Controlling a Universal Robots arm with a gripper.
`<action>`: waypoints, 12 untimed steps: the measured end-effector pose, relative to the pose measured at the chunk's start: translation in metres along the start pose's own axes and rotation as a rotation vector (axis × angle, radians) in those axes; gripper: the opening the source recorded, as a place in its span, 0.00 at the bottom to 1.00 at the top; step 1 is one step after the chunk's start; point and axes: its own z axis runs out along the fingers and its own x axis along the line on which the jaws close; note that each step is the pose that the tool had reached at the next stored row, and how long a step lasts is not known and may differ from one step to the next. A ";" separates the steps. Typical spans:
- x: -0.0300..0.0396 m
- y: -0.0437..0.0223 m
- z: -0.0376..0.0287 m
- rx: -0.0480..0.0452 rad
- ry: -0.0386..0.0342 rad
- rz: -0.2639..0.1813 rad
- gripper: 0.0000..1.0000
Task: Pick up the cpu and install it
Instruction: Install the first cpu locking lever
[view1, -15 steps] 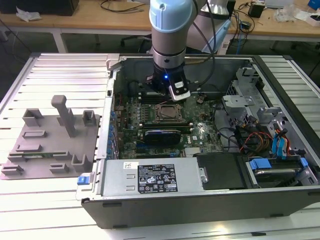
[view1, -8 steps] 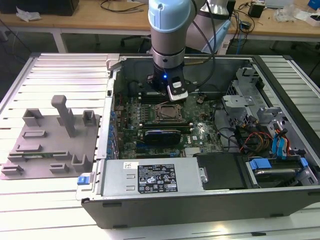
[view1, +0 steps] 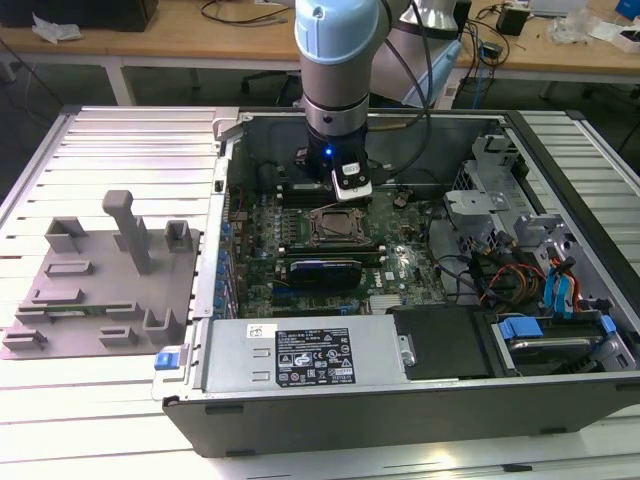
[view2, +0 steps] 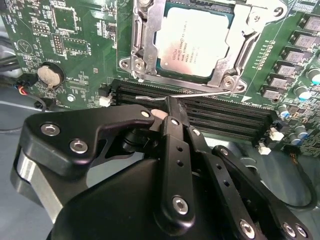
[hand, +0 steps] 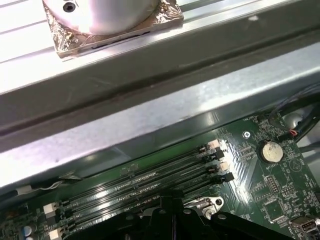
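- The hand (view2: 167, 108) sits closest in the second wrist view. Its black fingers are drawn together at the tips with no gap showing, and nothing is held between them.
- Right at the fingertips a thin wire lever (view2: 205, 98) runs along the board. I cannot tell whether the tips touch it.
- Under the fingertips lie the long black memory slots (view2: 227, 119), side by side on the green motherboard (view2: 75, 47).
- Just past the lever is the silvery socket frame (view2: 243, 47), and the cpu (view2: 192, 45) lies flat inside it, pale metal top up and apart from the hand.
- A round coin battery (view2: 50, 76) sits on the board, well apart from the socket.
- In the exterior view the open computer case (view1: 300, 415) lies on its side on the slatted metal desk (view1: 90, 420). A grey power supply (view1: 300, 355) runs along its nearest wall.
- The arm (view1: 338, 60) stands upright over the middle of the case, with its lower end above the socket.
- Towards the exterior view's left, outside the case, a grey fixture tray (view1: 100, 290) with posts rests on the desk.
- Beyond the case, wooden benches (view1: 200, 40) carry cables and small items.
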 end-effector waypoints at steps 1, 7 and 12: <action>0.0000 -0.0002 0.0006 0.0002 -0.0007 0.003 0.11; 0.0004 -0.0031 0.0116 0.0005 -0.0082 0.026 0.11; 0.0004 -0.0036 0.0137 0.0009 -0.0111 0.037 0.11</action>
